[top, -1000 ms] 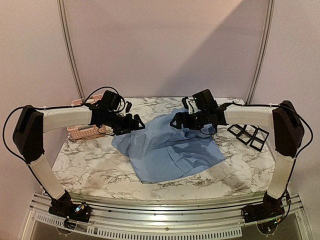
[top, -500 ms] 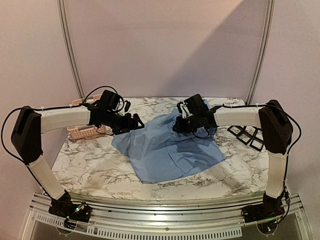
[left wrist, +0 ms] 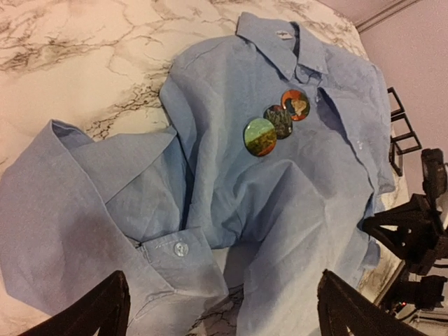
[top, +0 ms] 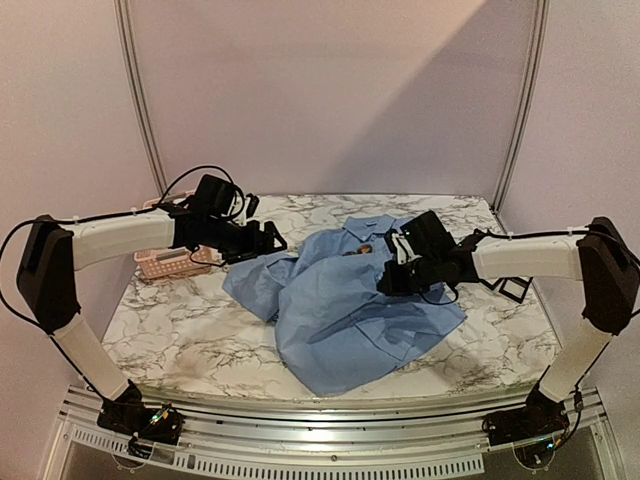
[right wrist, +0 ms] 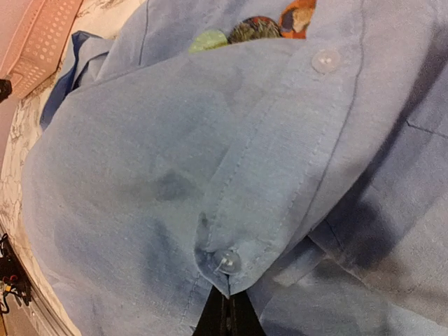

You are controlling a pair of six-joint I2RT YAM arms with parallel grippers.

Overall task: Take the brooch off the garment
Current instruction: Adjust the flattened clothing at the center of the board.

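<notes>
Close to the front edge of the white marble-patterned worktop lies the hem of the light blue long-sleeved button-up shirt of thin cloth. The shirt is rumpled and spread across the middle, with its collar toward the far edge.

Over the shirt's right half, the right arm's fingers are clenched on the buttoned front placket, just under a small clear button. That pinch looks shallow, so the thin cloth could slip out. A hard pull could instead drag the whole shirt across the worktop. From the right wrist view the raised fold of the shirt's front already hides the lower edges of the brooches, and if it drops it would likely cover them.

Farther back, just below the collar, three round glossy picture brooches sit in a touching row. Which one is meant cannot be told. Tugging one without freeing its pin could tear or pucker the cloth.

The right arm reaches in low from the right edge, its forearm almost level. The left arm stretches in level from the left. The left arm's fingers are spread wide with nothing between them, hovering beside the shirt's far left sleeve. Behind them, at the far left corner, sits a pink perforated plastic basket.
</notes>
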